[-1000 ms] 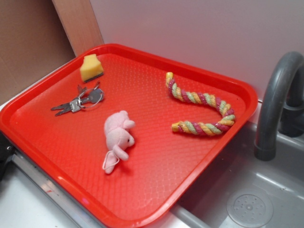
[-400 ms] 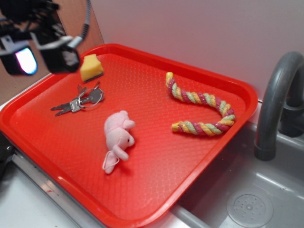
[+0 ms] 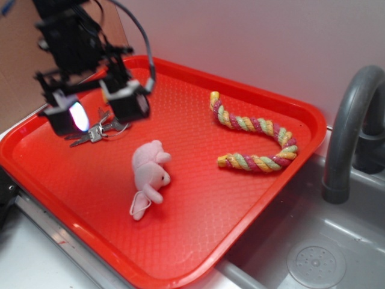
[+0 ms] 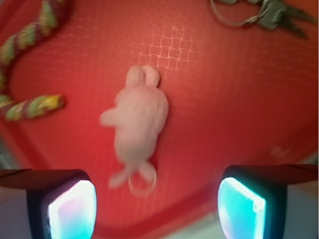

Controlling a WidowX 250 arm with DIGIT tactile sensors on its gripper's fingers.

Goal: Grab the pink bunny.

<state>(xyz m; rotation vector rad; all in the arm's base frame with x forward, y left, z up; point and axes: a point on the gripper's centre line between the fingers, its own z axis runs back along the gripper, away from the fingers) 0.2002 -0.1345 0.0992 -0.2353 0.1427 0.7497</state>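
The pink bunny (image 3: pixel 149 174) lies on its side near the middle of the red tray (image 3: pixel 198 211), ears toward the front edge. In the wrist view it (image 4: pixel 138 119) lies ahead of my jaws, between them and a little left of centre. My gripper (image 3: pixel 99 108) hangs open and empty in the air above the tray's left part, over the keys, up and to the left of the bunny. Its two glowing pads (image 4: pixel 72 209) stand wide apart at the bottom of the wrist view.
A bunch of keys (image 3: pixel 96 133) lies partly hidden under my gripper; it shows in the wrist view (image 4: pixel 259 12) too. A twisted multicoloured rope (image 3: pixel 255 141) lies at the tray's right. A grey faucet (image 3: pixel 352 126) and sink (image 3: pixel 313 253) stand beyond the right rim.
My gripper came into view from the upper left and moved down and right over the tray toward the bunny, now covering the yellow sponge. The bunny, keys and rope have not moved.
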